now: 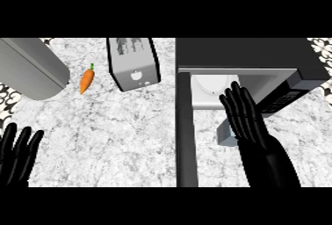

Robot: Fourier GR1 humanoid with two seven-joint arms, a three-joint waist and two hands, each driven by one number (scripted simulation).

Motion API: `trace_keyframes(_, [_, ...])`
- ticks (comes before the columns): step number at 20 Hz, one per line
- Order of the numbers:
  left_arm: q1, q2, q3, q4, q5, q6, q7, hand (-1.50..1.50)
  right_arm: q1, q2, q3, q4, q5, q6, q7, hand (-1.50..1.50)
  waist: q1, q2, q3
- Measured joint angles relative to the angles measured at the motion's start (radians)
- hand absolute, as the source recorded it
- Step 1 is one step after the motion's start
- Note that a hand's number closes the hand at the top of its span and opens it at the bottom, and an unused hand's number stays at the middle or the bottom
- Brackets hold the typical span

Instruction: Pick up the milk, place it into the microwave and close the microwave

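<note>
Head view: carrot (87, 80) & toaster (134, 62) well left; microwave door (185, 132) open beside milk (228, 136); right hand (250, 127) open, left hand (16, 154) open at edge.

A: What covered most of the frame?
B: A grey-white marbled counter (123, 140).
A: And the corners?
B: Black-and-white patterned tile (322, 44) showed upper right and far left.
</note>
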Motion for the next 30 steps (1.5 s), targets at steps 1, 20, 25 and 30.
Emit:
trace_keyframes(1, [0.012,0.002,0.008,0.001,0.01,-0.01,-0.006,-1.5,-0.005,0.001,-0.005,0.022,0.008,-0.01,-0.01,-1.5,0.001,0.0,0.0])
trace_keyframes(20, [0.14,-0.017,0.071,-0.01,0.048,-0.132,-0.097,-1.5,0.083,-0.046,-0.234,0.36,-0.09,0.057,-0.306,-1.5,0.001,0.001,0.0])
trace_keyframes(25, [0.163,-0.036,0.058,-0.026,0.034,-0.138,-0.101,-1.5,0.108,-0.058,-0.268,0.437,-0.094,0.087,-0.388,-1.5,0.0,0.001,0.0])
trace_keyframes(30, [0.162,-0.032,0.091,-0.021,0.062,-0.166,-0.097,-1.5,0.095,-0.079,-0.317,0.572,-0.11,0.143,-0.494,-1.5,0.0,0.001,0.0])
